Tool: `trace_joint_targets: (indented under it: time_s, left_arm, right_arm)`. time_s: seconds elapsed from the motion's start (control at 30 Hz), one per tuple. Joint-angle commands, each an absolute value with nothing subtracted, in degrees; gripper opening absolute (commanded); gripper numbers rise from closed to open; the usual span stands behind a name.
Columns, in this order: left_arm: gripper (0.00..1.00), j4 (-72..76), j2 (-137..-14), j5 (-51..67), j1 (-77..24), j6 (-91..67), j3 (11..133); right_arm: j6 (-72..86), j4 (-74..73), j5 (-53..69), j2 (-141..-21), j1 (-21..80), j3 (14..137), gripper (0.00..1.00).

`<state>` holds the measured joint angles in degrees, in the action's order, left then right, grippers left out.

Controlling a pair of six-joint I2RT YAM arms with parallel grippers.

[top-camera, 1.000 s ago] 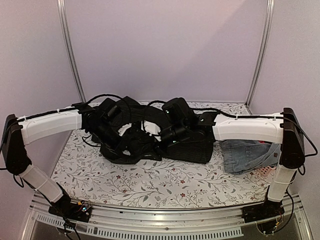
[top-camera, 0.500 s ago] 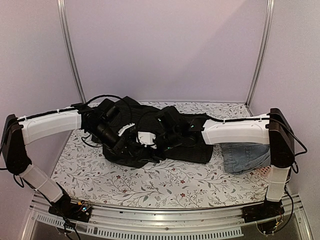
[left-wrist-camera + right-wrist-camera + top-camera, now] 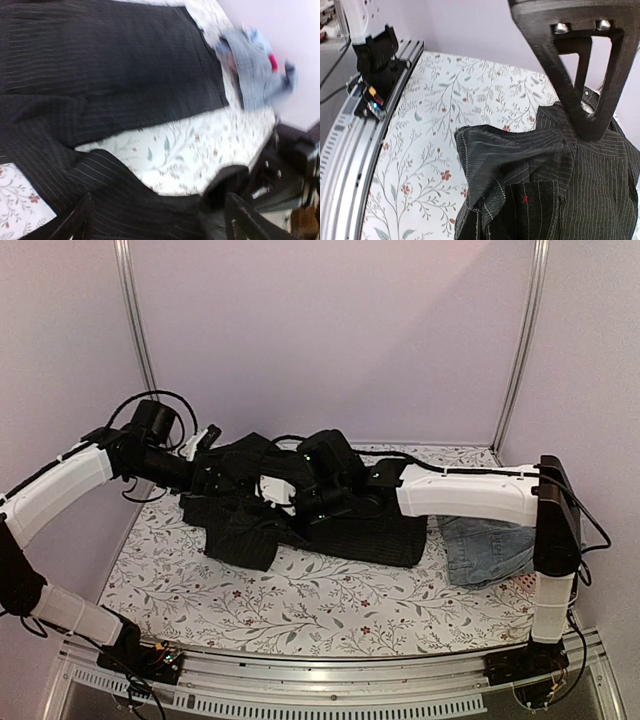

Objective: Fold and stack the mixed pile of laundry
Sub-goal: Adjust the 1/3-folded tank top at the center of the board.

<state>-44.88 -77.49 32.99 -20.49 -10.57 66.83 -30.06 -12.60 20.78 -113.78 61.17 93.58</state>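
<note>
Folding the black pinstriped shirt (image 3: 370, 532) looks like my present step. My left pincer (image 3: 160, 222) hangs spread wide above it, gripping nothing. The shirt lies mid-table, and my right pincer (image 3: 591, 127) seems clamped on its edge. Faded denim (image 3: 485, 550) waits at the right. Next, I judge, I should carry that edge across squarely.

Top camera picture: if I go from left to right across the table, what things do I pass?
left gripper → black pinstriped shirt → light-blue denim pile
</note>
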Motion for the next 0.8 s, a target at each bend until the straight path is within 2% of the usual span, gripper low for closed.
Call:
trace_joint_targets:
  time_s: [0.0,0.3,0.4,0.53,0.77]
  left_arm:
    - [0.97,-38.51,-72.53,23.69,-13.83,-18.57,67.79]
    - [1.00,-33.25,-64.65,7.88,-7.95,-28.08,62.50]
    - [0.99,-33.79,-64.94,5.82,-7.62,-27.45,61.75]
    - [1.00,-32.91,-65.56,6.29,-7.52,-26.60,59.52]
    - [1.00,-30.20,-66.96,8.06,-7.48,-28.13,52.66]
  right_arm:
    - [-16.24,-10.45,25.15,-113.98,58.59,100.63,0.00]
    - [-3.18,-11.81,17.90,-115.33,47.38,109.53,0.00]
    - [1.95,-12.90,19.10,-117.79,43.17,111.94,0.00]
    - [-2.98,-12.04,16.21,-119.48,40.95,113.50,0.00]
    - [-10.67,-10.48,13.51,-126.53,37.29,123.94,0.00]
